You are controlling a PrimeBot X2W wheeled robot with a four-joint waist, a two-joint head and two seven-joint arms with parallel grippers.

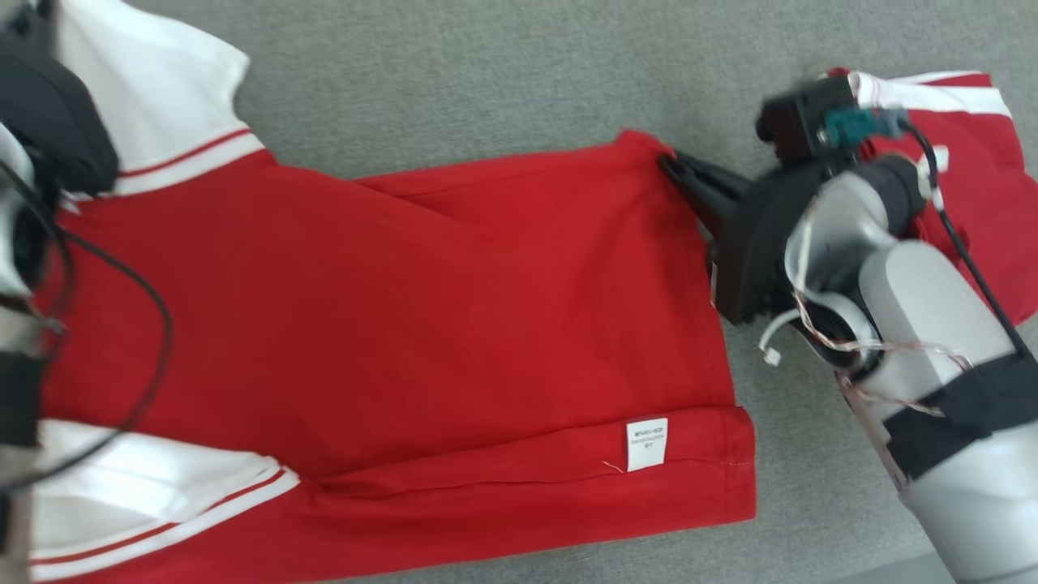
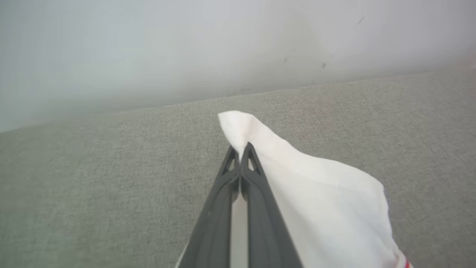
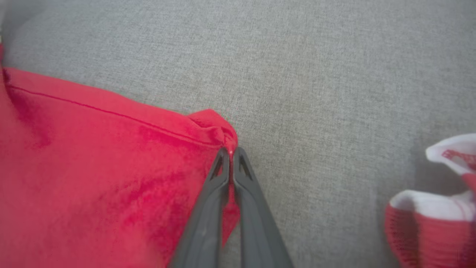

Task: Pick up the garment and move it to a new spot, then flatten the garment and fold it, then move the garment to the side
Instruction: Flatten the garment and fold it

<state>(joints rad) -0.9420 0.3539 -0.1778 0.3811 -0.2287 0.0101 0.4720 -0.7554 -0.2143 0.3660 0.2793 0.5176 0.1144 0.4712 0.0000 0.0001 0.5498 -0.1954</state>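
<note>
The garment [image 1: 422, 324] is a red shirt with white, red-striped sleeves, spread over the grey surface; a white label sits near its lower hem. My right gripper [image 1: 671, 165] is shut on the shirt's upper right corner; in the right wrist view the fingertips [image 3: 231, 153] pinch that red corner [image 3: 215, 126]. My left gripper [image 2: 240, 149] is shut on the white sleeve [image 2: 316, 186], which drapes to the right of its fingers. In the head view the left arm [image 1: 40, 130] covers the shirt's left edge.
A second red and white garment [image 1: 973, 162] lies bunched at the far right, behind my right arm, and shows in the right wrist view's corner [image 3: 435, 219]. Grey cloth surface [image 1: 486, 81] stretches beyond the shirt. A pale wall [image 2: 186, 48] rises behind the surface's edge.
</note>
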